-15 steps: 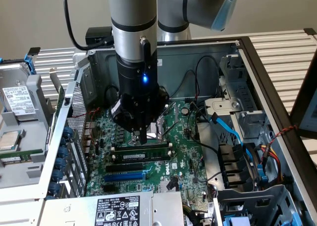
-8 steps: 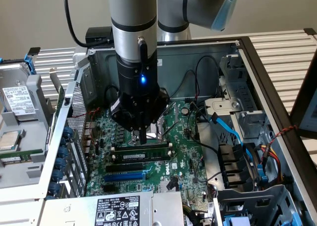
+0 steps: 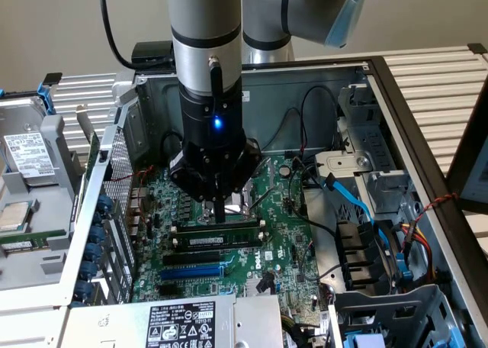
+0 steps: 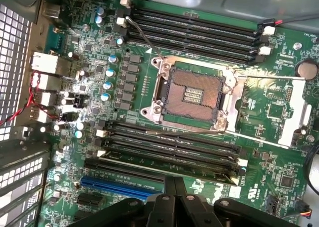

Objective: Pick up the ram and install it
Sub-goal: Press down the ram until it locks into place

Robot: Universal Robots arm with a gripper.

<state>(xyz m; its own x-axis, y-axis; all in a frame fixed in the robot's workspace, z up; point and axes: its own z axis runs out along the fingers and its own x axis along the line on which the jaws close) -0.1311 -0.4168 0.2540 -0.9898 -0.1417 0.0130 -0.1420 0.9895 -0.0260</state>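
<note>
Inside an open computer case (image 3: pixel 396 111), lying flat with its side panel off: a green motherboard (image 3: pixel 274 233) across the floor, a power supply label (image 3: pixel 181 325) at the near edge, drive bays with blue cables (image 3: pixel 358 203) toward the exterior view's right. Outside the case on the exterior view's left, a hard drive (image 3: pixel 27 153) resting in a removed cage.

Above the board's middle, a silver Universal Robots arm (image 3: pixel 206 27) pointing straight down, black gripper (image 3: pixel 219 214) at its end, fingers closed together with nothing visibly between them, tips pressing on or just over the top edge of the ram (image 3: pixel 217 241). Ram standing on edge in one of the black memory slots (image 4: pixel 169 142), dark chips and a small white sticker along its face, seated between an empty black slot behind and a blue expansion slot (image 3: pixel 194 272) nearer the camera.

From the wrist view: bare CPU socket (image 4: pixel 192 95) with its metal frame open at board centre, a second bank of black memory slots (image 4: pixel 194 30) beyond it, a row of small silver capacitors (image 4: pixel 107 82) beside the socket, a coin cell battery (image 4: pixel 305 69) near the far corner.
</note>
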